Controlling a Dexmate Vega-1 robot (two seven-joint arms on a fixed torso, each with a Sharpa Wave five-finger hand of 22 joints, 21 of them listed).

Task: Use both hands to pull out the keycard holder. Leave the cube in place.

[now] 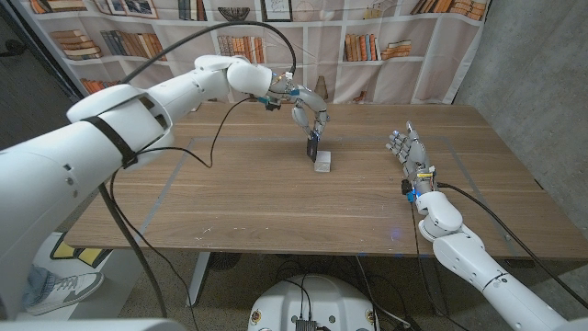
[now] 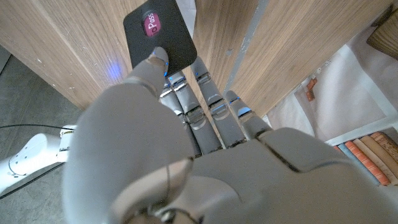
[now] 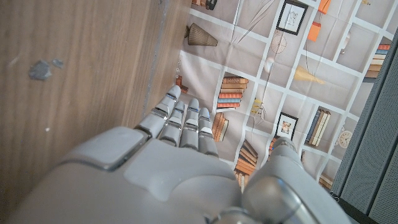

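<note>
The left hand (image 1: 310, 114) reaches down over the middle of the long wooden table (image 1: 230, 198), fingers pointing downward, and pinches the flat black keycard holder (image 1: 313, 146) between thumb and fingers. In the left wrist view the thumb (image 2: 151, 65) presses on the face of the black keycard holder (image 2: 159, 34), beside a pink label printed with white lettering, while the remaining fingers (image 2: 205, 87) lie behind the card. The holder stands upright at the hand's fingertips, its lower end just beside the small white cube (image 1: 322, 165), which sits on the tabletop near the table's centre; the pictures do not show whether holder and cube touch. The right hand (image 1: 410, 153) is held edge-down above the table, well apart from the cube, toward the table's right side, with fingers spread and extended and nothing held. In the right wrist view the right hand (image 3: 180, 155) shows straight fingers (image 3: 186, 121) beside the wood surface. A printed bookshelf backdrop (image 1: 367, 37) hangs behind the table.
</note>
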